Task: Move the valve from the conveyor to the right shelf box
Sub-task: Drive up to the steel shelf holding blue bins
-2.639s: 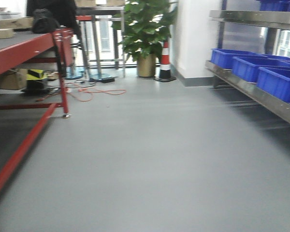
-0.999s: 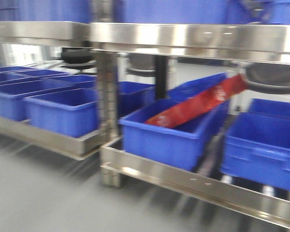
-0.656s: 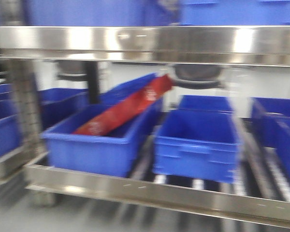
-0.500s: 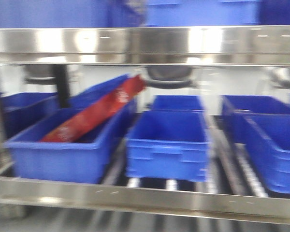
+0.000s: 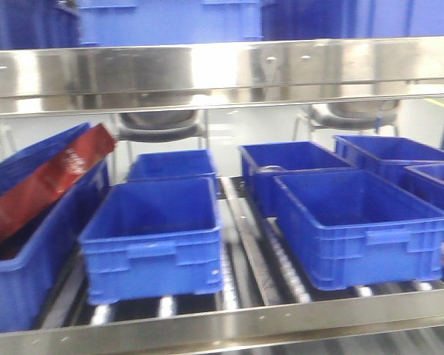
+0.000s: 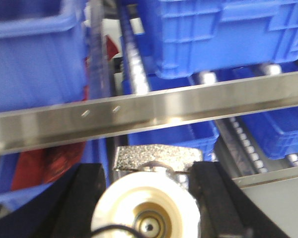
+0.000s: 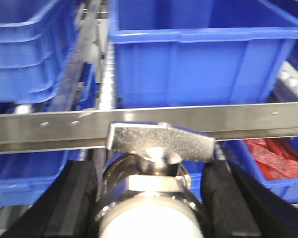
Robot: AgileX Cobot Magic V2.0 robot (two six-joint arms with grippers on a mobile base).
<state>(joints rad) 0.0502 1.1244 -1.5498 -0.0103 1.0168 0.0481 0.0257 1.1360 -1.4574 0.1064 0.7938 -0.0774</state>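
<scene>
Steel shelf [image 5: 207, 325] filling front view, blue boxes [image 5: 152, 229] in rows; conveyor rollers in sight beneath them. Left pincer [image 6: 146, 173] closed around cream-faced valve [image 6: 146, 218], right pincer [image 7: 148, 168] closed around second valve [image 7: 149, 198]; both held low in wrist views, just before shelf rail. Step in hand, by judgement: delivery at shelf, drop-off not yet made. Next move likely calls for lifting over rail and box rim, centring above lower-right box [image 5: 362, 222], then opening. Count: two valves, two pincers, at least seven boxes on this level, one red packet [image 5: 44, 185] in far-left box [image 5: 29, 288].
</scene>
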